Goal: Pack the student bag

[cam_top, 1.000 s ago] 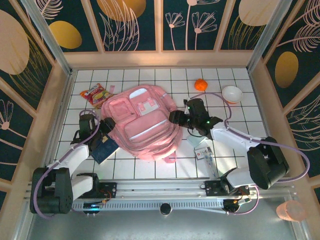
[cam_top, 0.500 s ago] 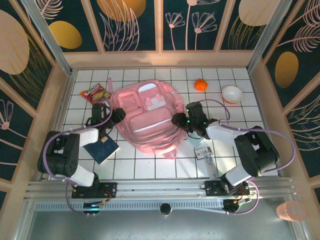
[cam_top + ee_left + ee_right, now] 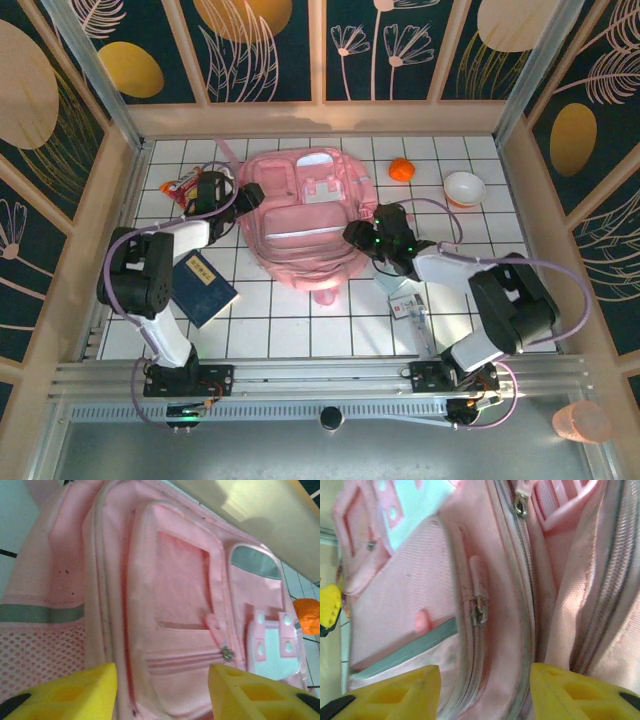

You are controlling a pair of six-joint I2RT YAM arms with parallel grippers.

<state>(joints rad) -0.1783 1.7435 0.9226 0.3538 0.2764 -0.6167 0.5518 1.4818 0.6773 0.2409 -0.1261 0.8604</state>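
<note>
The student bag is a big pink backpack lying front-up in the middle of the table. My left gripper is at its upper left edge. In the left wrist view that gripper stands open over the bag's front pocket, and a small zip pull is just ahead. My right gripper is against the bag's right side. In the right wrist view that gripper is open, its yellow fingers astride a zip seam of the bag.
A blue notebook lies left of the bag and a red snack packet is at the far left. An orange ball and a white bowl sit at the back right. A small card lies near the right arm.
The bag has slid toward the back wall and turned a little. My left gripper moved up from beside the notebook to the bag's upper left and its jaws widened. The right gripper moved down a little.
</note>
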